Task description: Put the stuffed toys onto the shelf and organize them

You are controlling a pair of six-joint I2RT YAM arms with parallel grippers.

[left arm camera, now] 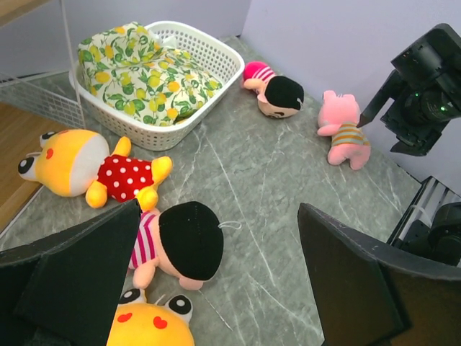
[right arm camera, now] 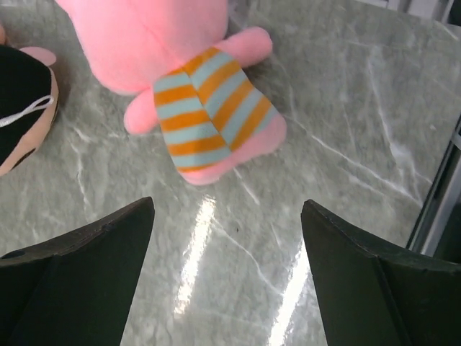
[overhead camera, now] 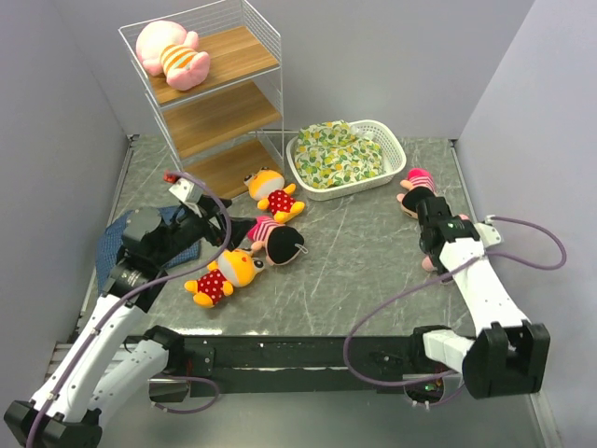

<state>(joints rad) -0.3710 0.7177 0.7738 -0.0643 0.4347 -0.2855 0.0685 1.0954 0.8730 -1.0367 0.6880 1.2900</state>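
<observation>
Black fingers of the right gripper (right arm camera: pixel 227 216) fill the bottom of its wrist view, spread wide with nothing between them: released. Just ahead of the fingertips a pink pig (right arm camera: pixel 209 115) in an orange-striped shirt lies flat on the grey marbled bench (right arm camera: pixel 346 115), untouched. At the left edge of that view is the dark head of a doll in pink-striped clothes (right arm camera: pixel 21 101), close beside the pig. From above, both sit at the right side of the bench near the white basket (overhead camera: pixel 399 149), with the pig mostly hidden under the right arm.

On the other side the left gripper (left arm camera: pixel 220 216) is also released, fingers wide, hovering high over the toys left of centre. Below and between its fingers lies a second doll (left arm camera: pixel 184 241) in a striped shirt, on its side on the bench. It isn't gripped, and I can't tell if the fingers touch it. Beyond it an orange-yellow animal (left arm camera: pixel 86 169) in red polka dots lies near the basket and the foot of the shelf (overhead camera: pixel 224 117). At the bottom edge of the left wrist view is a second orange-yellow animal (left arm camera: pixel 148 324), touching the second doll.

On the shelf's top board, at the left end, lies a second pink pig (overhead camera: pixel 173 54). The basket holds a yellow-green patterned cloth bundle (overhead camera: pixel 338 149). A blue cloth (overhead camera: pixel 110 245) lies under the left arm at the bench's left edge.
</observation>
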